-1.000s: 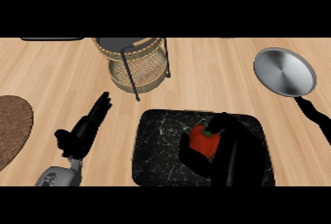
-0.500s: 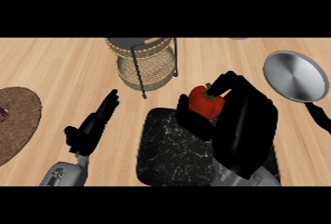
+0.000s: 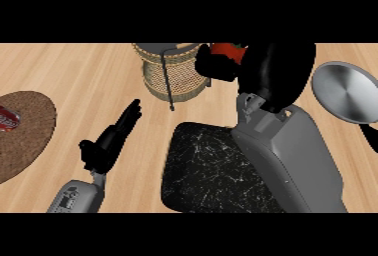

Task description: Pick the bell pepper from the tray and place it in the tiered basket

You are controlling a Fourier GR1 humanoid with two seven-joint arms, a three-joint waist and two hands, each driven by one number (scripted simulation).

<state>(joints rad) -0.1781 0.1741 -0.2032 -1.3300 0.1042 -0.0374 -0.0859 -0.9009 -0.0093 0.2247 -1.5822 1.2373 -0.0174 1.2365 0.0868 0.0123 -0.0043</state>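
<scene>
At the far left sits a round woven mat (image 3: 29, 132) with something red (image 3: 7, 118) on it, cut off at the edge; I can't tell what it is. Just right of that, the left hand (image 3: 111, 140) rests over the bare wooden counter (image 3: 81, 70), fingers straight and relaxed, holding nothing. Further right and toward the far side stands the tiered basket (image 3: 171, 75), wicker-sided with a dark wire frame. In front of it, nearer to me, lies the black marbled tray (image 3: 207, 170), with nothing showing on the part I can see. Above the tray's far edge, the right hand (image 3: 273, 70) is curled around the bell pepper (image 3: 224, 51), carrying it in the air right beside the basket's upper rim, a little to its right. Only a patch of red skin peeks out between the fingers. I'd guess the pepper is light and hollow, with waxy, slippery skin, so wrapping the broad body makes better sense than pinching the stem. At the far right lies a grey pan (image 3: 347, 92).
</scene>
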